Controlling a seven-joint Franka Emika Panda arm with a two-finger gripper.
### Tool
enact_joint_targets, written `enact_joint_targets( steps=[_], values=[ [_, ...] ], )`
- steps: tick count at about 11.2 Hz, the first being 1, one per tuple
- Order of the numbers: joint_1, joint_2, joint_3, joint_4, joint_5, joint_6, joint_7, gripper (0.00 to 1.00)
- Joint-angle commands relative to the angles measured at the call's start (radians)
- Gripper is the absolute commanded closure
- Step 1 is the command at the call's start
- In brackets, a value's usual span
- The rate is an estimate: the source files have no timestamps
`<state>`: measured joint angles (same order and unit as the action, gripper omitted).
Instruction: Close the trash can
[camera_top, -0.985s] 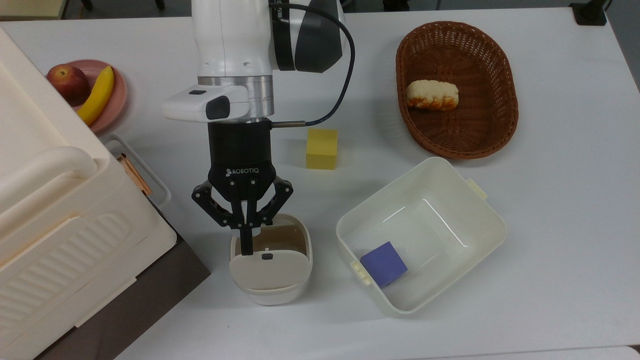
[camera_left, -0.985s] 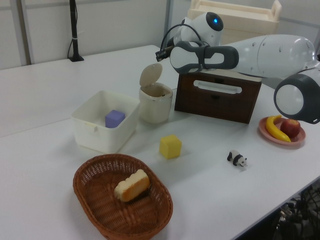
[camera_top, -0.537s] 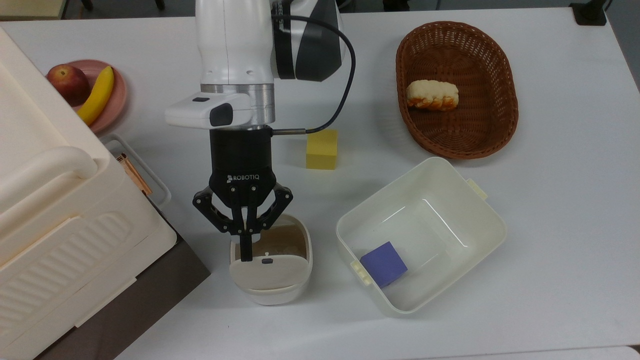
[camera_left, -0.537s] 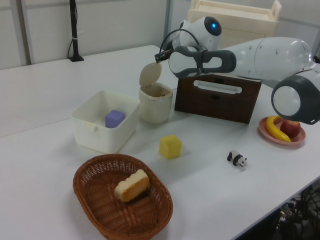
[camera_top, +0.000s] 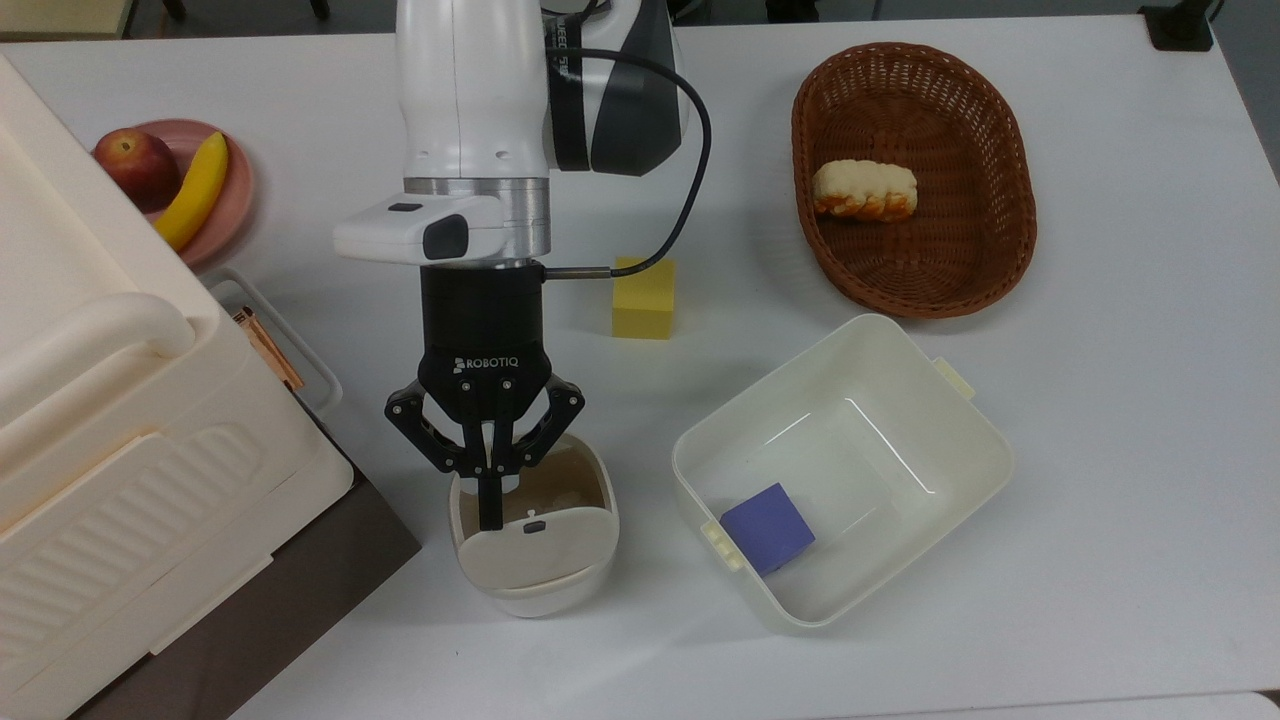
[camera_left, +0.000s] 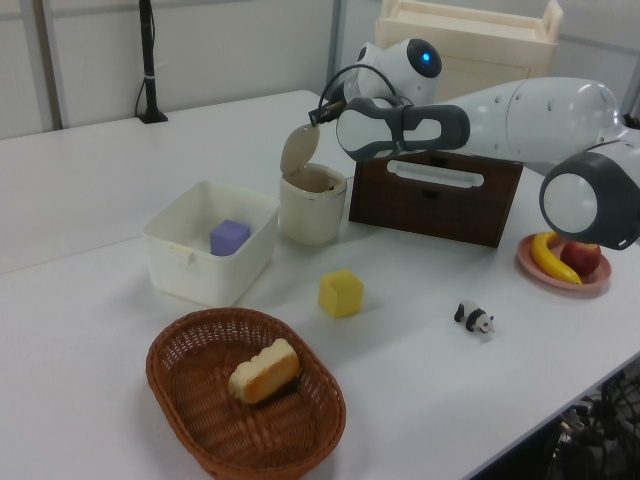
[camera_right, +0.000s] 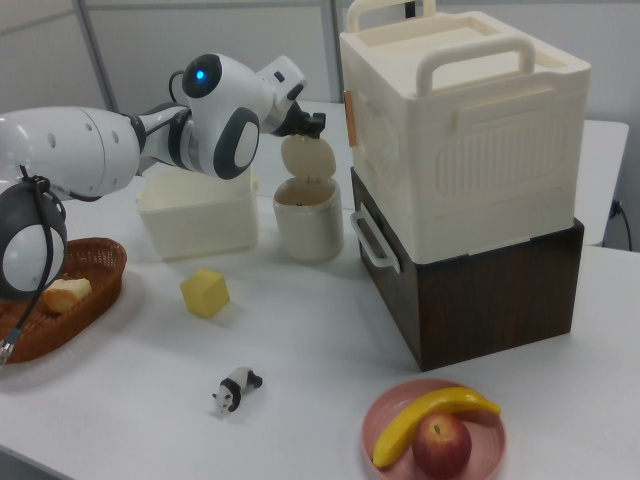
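Brown drawer box (camera_top: 300, 590) at the top view's left. Just to its right: trash can (camera_top: 535, 585) on the table (camera_top: 1100, 450), lid (camera_top: 530, 545) raised and tilted. Tool (camera_top: 490, 505) directly above the can's opening, fingers pressed together, tips touching the lid's top edge beside the black button (camera_top: 535, 526). Tub (camera_top: 960, 440) further right.

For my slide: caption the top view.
Robot gripper with shut fingers at the raised lid of the open trash can.
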<state>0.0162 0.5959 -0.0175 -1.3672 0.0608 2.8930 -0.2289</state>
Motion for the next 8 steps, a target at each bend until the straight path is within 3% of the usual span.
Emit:
enact_joint_targets(
  steps=[1,4,8],
  values=[
    [-0.041,-0.079,0.028,-0.033,-0.012,0.005,-0.023,1.0],
    [-0.059,-0.134,0.06,-0.079,-0.007,0.005,-0.043,1.0],
    [-0.05,-0.122,0.06,-0.07,-0.01,0.005,-0.043,1.0]
  ],
)
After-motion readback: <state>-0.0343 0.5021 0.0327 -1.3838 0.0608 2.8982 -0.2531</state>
